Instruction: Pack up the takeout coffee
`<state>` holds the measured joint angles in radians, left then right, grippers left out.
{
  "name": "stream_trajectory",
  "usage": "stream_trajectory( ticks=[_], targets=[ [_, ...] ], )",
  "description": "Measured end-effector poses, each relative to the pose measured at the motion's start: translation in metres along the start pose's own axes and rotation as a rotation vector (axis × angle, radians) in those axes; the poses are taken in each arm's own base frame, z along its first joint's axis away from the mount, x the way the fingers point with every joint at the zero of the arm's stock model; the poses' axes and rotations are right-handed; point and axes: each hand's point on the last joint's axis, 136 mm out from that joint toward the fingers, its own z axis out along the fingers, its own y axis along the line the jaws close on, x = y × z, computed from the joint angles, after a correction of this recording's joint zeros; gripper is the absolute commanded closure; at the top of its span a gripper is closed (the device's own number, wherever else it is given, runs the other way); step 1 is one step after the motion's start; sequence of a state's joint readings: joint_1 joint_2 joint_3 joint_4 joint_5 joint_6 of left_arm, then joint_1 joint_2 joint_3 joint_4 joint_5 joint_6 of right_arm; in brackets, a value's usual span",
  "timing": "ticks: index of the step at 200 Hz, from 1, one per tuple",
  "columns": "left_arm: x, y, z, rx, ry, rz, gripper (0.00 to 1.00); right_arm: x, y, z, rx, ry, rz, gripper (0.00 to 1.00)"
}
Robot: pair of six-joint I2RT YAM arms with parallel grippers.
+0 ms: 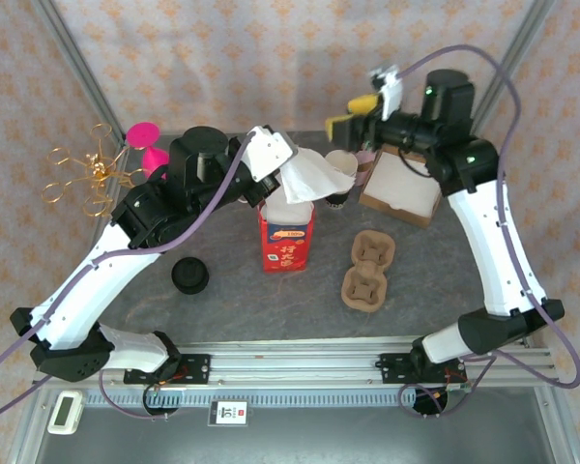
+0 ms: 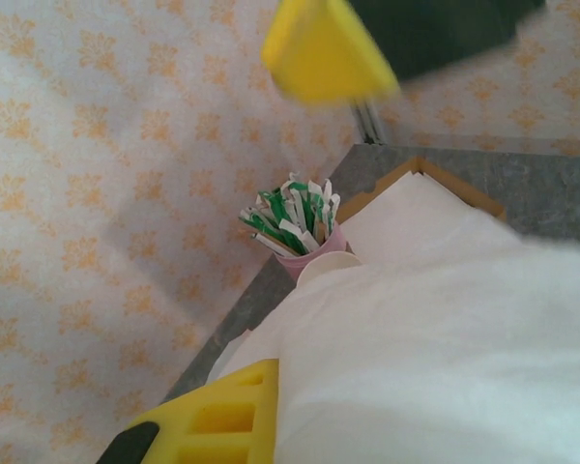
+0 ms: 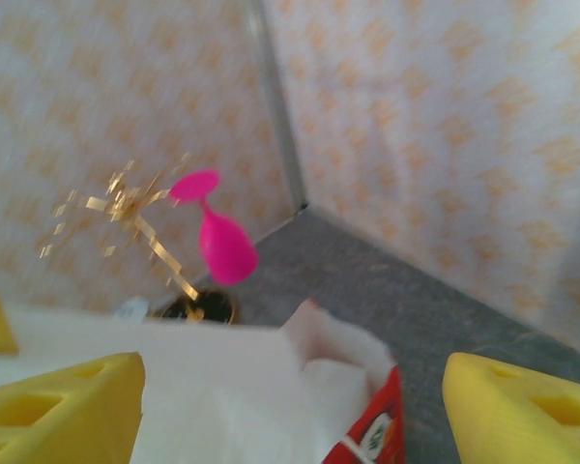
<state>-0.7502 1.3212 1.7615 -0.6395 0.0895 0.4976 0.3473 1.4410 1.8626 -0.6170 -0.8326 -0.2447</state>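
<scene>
Over the red bag [image 1: 287, 246] at mid-counter, a white napkin [image 1: 307, 177] hung spread out above the mouth, lying against the lower finger of my left claw [image 2: 271, 208]. That claw was pinching it. My right claw [image 1: 351, 114] hung high at the back, jaws spread wide, holding nothing.

By my reckoning the packing had barely begun. The paper cup [image 1: 340, 164] sat at the back, just beside the pink pot of green-and-white packets [image 2: 295, 227] and the napkin box [image 1: 401, 188], with no lid on it that I could see. A black lid [image 1: 189, 275], as I took it, lay well apart at front left. The pulp carrier [image 1: 367, 271] lay empty to the right of the bag. So capping the cup, seating it and bagging it all seemed left to do.

The counter [image 1: 232, 309] was grey and stone-mottled, walled by cream paper with orange sprigs. A pink goblet [image 1: 145, 135] and a gold wire ornament [image 1: 82, 174] stood at back left.
</scene>
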Motion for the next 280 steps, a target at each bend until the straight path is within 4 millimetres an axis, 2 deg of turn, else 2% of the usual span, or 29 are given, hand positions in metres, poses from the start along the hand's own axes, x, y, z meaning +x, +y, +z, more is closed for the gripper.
stream_trajectory(
  ticks=[18, 36, 58, 77, 110, 141, 184, 233, 249, 280],
  targets=[
    [-0.005, 0.001, 0.003, 0.004, -0.008, 0.005, 1.00, 0.032, 0.025, 0.011, -0.080, 0.067, -0.056, 0.19],
    [-0.009, 0.001, 0.009, 0.007, -0.011, 0.009, 1.00, 0.059, 0.041, 0.010, -0.124, 0.100, -0.108, 0.17],
    [-0.015, -0.001, 0.016, 0.026, -0.021, 0.009, 1.00, 0.073, 0.053, 0.001, -0.142, 0.096, -0.173, 0.16],
    [-0.020, -0.006, 0.017, 0.062, -0.042, 0.008, 1.00, 0.066, 0.064, -0.002, -0.158, 0.057, -0.252, 0.15],
    [-0.033, -0.016, 0.011, 0.130, -0.092, 0.008, 1.00, 0.053, 0.075, 0.002, -0.162, 0.002, -0.393, 0.12],
    [-0.044, -0.021, 0.003, 0.179, -0.135, 0.010, 1.00, 0.045, 0.072, 0.005, -0.140, -0.018, -0.481, 0.12],
    [-0.041, -0.027, 0.005, 0.208, -0.114, 0.009, 1.00, 0.045, 0.067, 0.008, -0.114, -0.014, -0.531, 0.11],
    [-0.038, -0.029, 0.006, 0.218, -0.104, 0.005, 1.00, 0.035, 0.062, -0.007, -0.030, -0.031, -0.597, 0.10],
    [-0.039, -0.031, 0.009, 0.230, -0.103, 0.001, 1.00, 0.029, 0.062, -0.008, -0.027, -0.042, -0.617, 0.13],
    [-0.038, -0.035, 0.015, 0.255, -0.095, -0.001, 1.00, 0.024, 0.063, 0.001, -0.057, -0.048, -0.642, 0.29]
  ],
)
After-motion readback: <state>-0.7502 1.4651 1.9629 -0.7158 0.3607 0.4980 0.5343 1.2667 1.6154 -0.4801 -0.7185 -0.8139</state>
